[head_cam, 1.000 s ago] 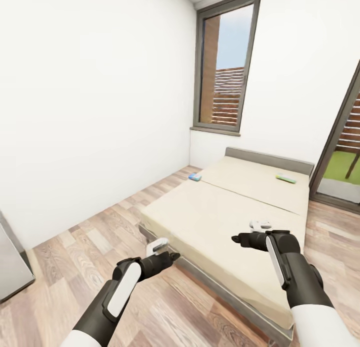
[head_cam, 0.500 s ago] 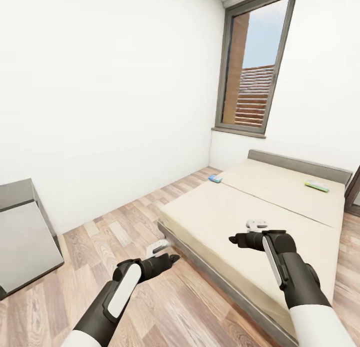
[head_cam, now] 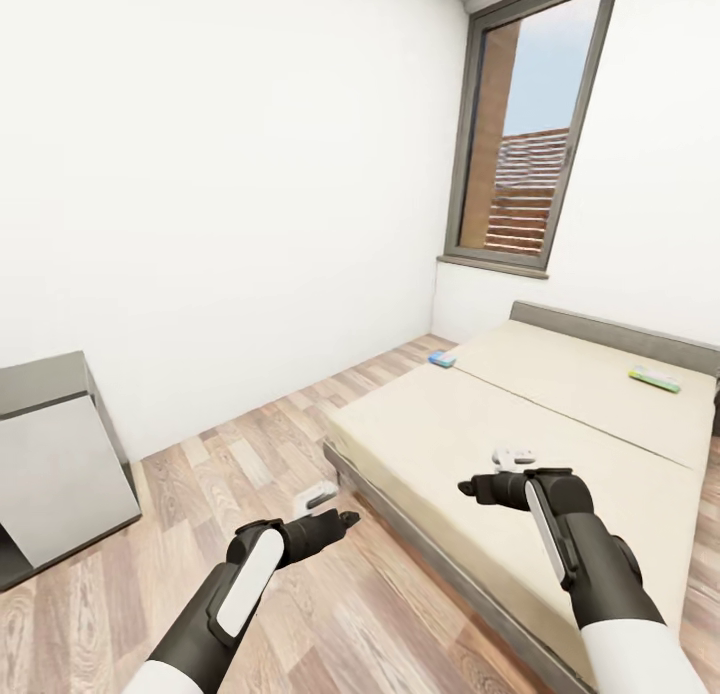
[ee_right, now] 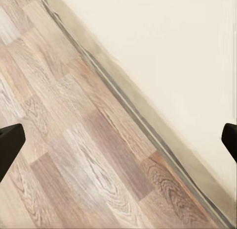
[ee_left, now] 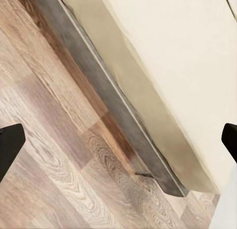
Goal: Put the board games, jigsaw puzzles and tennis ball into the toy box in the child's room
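- Two board games lie on the bed (head_cam: 520, 444), both at its far end: a small blue box (head_cam: 442, 358) on the far left corner by the wall, and a green-and-white box (head_cam: 654, 379) on the far right by the grey headboard (head_cam: 610, 329). They sit well apart, so I judge each needs its own reach.
- One left gripper (head_cam: 325, 504) hangs over the wooden floor (head_cam: 260, 454) just off the near left corner of the bed. In my left wrist view the finger tips sit at opposite edges with bare floor and bed frame between, so the claw is spread wide and carries nothing.
- One right gripper (head_cam: 500, 472) hovers over the near part of the mattress. Its wrist view likewise has the tips far apart with the mattress edge between them: released, nothing held.
- Both arms are held forward and low, which I read as a travelling posture, ready for a pick.
- One grey cabinet-like unit (head_cam: 60, 454) stands at the near left against the white wall; I cannot tell whether it belongs to the table.
- One tall window (head_cam: 530, 134) stands on the far wall above the bed.
- Judgement: I am some way short of either box; the base must close on the far end of the bed before any grasp.
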### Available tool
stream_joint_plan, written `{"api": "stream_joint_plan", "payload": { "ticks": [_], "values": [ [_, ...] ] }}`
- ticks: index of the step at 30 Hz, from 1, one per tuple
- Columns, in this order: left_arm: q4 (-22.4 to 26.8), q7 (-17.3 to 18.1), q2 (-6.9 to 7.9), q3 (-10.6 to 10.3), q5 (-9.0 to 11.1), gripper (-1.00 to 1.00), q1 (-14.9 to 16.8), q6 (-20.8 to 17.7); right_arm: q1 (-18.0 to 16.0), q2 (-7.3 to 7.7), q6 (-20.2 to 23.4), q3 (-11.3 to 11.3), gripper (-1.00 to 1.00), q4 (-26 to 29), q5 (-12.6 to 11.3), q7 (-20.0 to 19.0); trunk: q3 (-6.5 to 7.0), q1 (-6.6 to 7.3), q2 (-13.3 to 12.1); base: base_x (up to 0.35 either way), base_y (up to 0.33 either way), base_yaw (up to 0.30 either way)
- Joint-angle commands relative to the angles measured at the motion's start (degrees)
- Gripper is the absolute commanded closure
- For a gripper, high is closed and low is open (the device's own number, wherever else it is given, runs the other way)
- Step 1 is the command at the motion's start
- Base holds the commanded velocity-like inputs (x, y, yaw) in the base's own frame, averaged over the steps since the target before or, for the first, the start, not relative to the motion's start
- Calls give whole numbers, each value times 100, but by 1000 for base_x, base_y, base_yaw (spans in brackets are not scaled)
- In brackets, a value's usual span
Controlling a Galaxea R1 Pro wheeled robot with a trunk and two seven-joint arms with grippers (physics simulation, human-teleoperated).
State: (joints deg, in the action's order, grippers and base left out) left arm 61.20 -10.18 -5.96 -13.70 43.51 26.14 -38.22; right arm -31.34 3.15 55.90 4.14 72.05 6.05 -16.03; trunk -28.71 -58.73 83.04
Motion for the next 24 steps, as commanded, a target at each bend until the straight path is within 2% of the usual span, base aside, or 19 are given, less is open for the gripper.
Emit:
{"api": "stream_joint_plan", "payload": {
  "ticks": [1, 12, 24],
  "values": [
    [7, -54, -1, -3, 61, -100, 4, -15, 3, 1, 18, 3, -100, 4, 61, -56, -6, 0, 4, 0, -240, 13],
    [1, -54, 5, 5, 61, -100, 5, -17, 27, -6, 24, -8, -100, 10, 62, -56, -6, 0, 4, 0, -221, 28],
    [-8, -54, 7, 13, 61, -100, 5, -11, 31, -7, 28, -10, -100, 10, 63, -57, -6, 0, 4, 0, -50, 226]
  ]
}}
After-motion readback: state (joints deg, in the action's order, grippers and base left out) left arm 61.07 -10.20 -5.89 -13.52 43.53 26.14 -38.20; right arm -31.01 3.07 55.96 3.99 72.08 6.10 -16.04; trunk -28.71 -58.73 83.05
